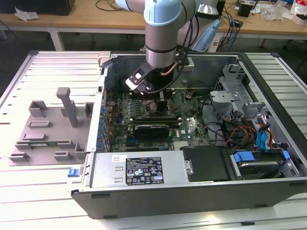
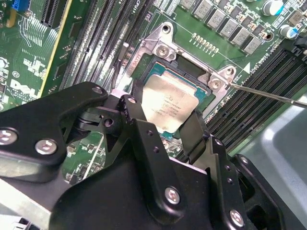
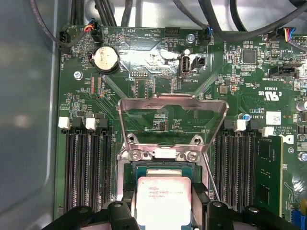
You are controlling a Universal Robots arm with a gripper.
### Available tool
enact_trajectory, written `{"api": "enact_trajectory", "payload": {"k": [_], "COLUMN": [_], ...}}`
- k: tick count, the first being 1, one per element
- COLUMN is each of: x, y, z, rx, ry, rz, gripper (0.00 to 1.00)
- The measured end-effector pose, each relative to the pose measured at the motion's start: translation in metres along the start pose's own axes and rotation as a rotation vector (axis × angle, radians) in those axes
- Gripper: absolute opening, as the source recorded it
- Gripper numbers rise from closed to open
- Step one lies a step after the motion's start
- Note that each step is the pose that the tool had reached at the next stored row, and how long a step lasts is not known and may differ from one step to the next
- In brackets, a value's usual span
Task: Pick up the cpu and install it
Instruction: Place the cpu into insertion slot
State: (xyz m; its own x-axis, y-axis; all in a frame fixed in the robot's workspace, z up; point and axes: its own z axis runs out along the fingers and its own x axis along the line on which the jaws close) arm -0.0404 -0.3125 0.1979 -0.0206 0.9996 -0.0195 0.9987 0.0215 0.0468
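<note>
Item: cpu (image 2: pixel 168 106) (image 3: pixel 162 201), a small flat square chip.
Top face: pale silvery metal lid, glossy, with fine dark print at its centre; it faces up.
Hold: I clamp it by two opposite edges between my fingers (image 2: pixel 135 109).
Pose: nearly level.
Location: within the socket (image 2: pixel 188 71) opening, just beside the edge where the raised bracket (image 3: pixel 172 101) hinges.
Seating: I cannot tell whether it rests on the socket floor.

A pale slatted table (image 1: pixel 48 72) is carrying an open computer case (image 1: pixel 192 191), which is sitting from the centre toward three o'clock, while a grey tray (image 1: pixel 43 127) is lying at nine o'clock, just beside it.
</note>
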Motion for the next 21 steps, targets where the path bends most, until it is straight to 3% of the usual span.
{"api": "enact_trajectory", "payload": {"k": [16,21], "x": [0.0,0.0], "y": [0.0,0.0], "z": [0.0011,0.0013], "rx": [-0.0001,-0.0001], "ry": [0.0001,0.0001], "rz": [0.0,0.0], "gripper": [0.55,0.62]}}
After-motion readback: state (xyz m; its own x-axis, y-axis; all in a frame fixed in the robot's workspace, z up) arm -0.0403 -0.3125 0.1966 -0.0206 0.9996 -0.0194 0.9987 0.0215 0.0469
